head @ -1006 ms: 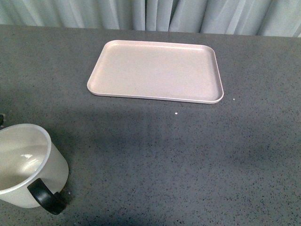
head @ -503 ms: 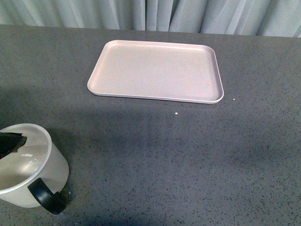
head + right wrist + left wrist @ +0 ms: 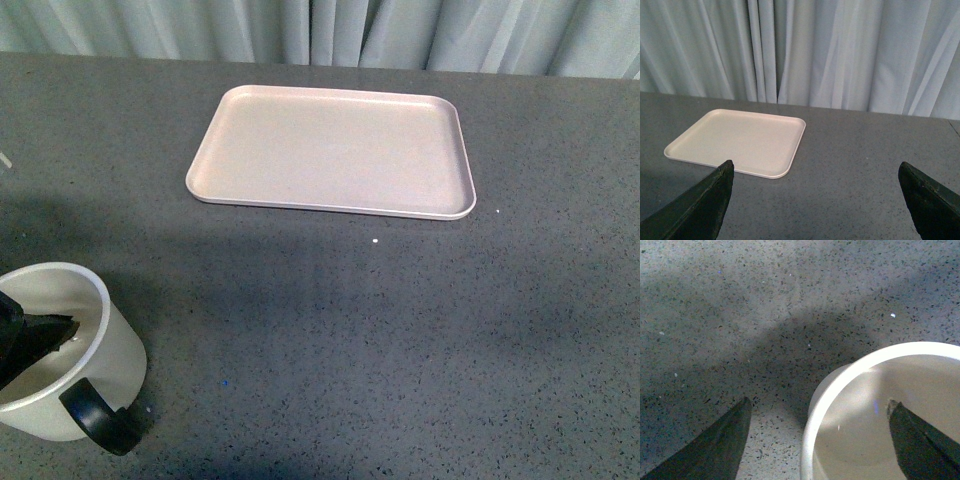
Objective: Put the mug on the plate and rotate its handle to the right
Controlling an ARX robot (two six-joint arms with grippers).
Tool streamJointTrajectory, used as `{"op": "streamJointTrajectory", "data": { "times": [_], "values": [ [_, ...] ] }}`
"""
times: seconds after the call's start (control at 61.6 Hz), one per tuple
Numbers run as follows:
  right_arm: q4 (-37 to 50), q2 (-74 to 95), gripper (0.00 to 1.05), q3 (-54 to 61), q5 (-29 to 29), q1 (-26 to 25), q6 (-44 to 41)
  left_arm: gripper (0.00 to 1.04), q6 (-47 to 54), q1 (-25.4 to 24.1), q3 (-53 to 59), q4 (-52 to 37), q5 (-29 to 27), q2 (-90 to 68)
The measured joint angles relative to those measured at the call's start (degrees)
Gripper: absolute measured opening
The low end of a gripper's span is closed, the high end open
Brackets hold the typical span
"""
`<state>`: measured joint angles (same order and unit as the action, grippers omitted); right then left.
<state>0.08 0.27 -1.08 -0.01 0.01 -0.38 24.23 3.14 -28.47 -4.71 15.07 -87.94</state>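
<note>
The white mug [image 3: 90,345] stands upright at the table's near left corner, its black handle [image 3: 98,418] pointing toward the front right. The pale pink plate [image 3: 330,150] lies bare at the far middle, well away from the mug. In the left wrist view my left gripper [image 3: 818,401] is open astride the mug's [image 3: 840,380] wall, with one finger inside the mouth and one outside over the table. In the front view a dark fingertip [image 3: 40,333] shows inside the rim. My right gripper [image 3: 815,164] hangs open and empty above the table, with the plate [image 3: 740,140] beyond it.
The table top [image 3: 400,330] is dark grey speckled stone. A pale curtain [image 3: 400,30] hangs along its far edge. A tiny white speck [image 3: 374,241] lies in front of the plate.
My left gripper's finger has come in from the left edge and dropped lower into the mug's mouth. The mug and the plate have not moved.
</note>
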Motion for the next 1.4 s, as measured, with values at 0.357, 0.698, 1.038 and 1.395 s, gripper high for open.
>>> {"op": "streamJointTrajectory", "data": {
  "times": [0.357,0.698,1.038,1.395],
  "values": [
    [0.0,0.0,0.96,0.0,0.0,0.0,0.0,0.15,-1.6,0.6,0.0,1.6,0.2,0.0],
    [0.0,0.0,0.96,0.0,0.0,0.0,0.0,0.02,-6.1,1.7,-1.9,7.0,1.4,3.3],
    [0.0,0.0,0.96,0.0,0.0,0.0,0.0,0.02,-12.0,9.2,-18.8,10.3,-3.8,-3.5],
    [0.0,0.0,0.96,0.0,0.0,0.0,0.0,0.02,-15.6,20.6,-50.2,16.4,-7.9,-24.7]
  ]
}}
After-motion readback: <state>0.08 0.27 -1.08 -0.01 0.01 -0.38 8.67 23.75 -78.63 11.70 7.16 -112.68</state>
